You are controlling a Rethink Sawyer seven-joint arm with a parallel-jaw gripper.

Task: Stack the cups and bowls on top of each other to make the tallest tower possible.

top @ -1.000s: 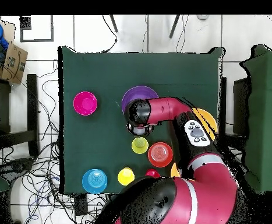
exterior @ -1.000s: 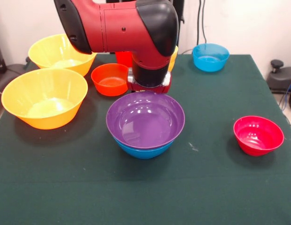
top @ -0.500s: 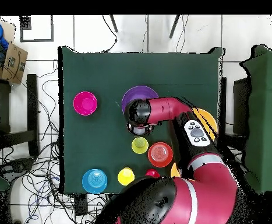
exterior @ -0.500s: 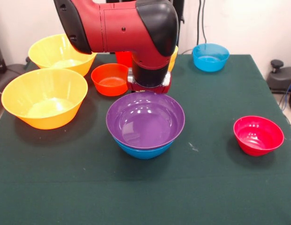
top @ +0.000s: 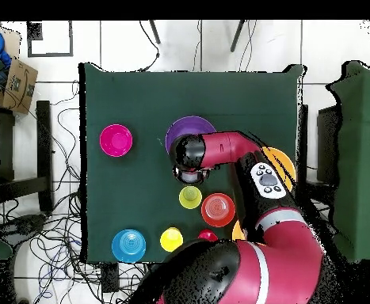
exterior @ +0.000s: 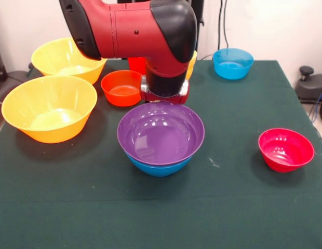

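end effector (exterior: pixel 165 97): parked low behind the purple bowl (exterior: pixel 161 132), just beyond its rim on the robot's side, buried under the thick black wrist in both views. cannot tell whether spread wide, pinched narrow or carrying anything. against the pictures of a moment ago, almost no change: at most a hair's lift of the wrist, nothing on the desk (exterior: pixel 239 207) shifted. judged from that, a pause just after or just before a grasp rather than a carry under way.

tower so far, near the desk's middle: purple bowl nested in the blue bowl (exterior: pixel 160 167), two layers only, nothing inside the purple one. everything else not yet stacked.

just past the wrist, the orange-red bowl (exterior: pixel 122 88), standing apart from the tower. farther out, two large yellow bowls (exterior: pixel 49 109) (exterior: pixel 67 59) toward one side edge, the farther at the robot-side corner. light-blue bowl (exterior: pixel 232 63) at the other robot-side corner, pink-red bowl (exterior: pixel 285 149) near that side's edge, well apart from the rest.

hard to make out: red cup (exterior: pixel 136 65) and orange-yellow cup (exterior: pixel 191 62) reduced to slivers behind the arm in the front view. from overhead, pale yellow cup (top: pixel 190 196) clear just beside the wrist, and the large yellow bowls mostly covered by the arm.
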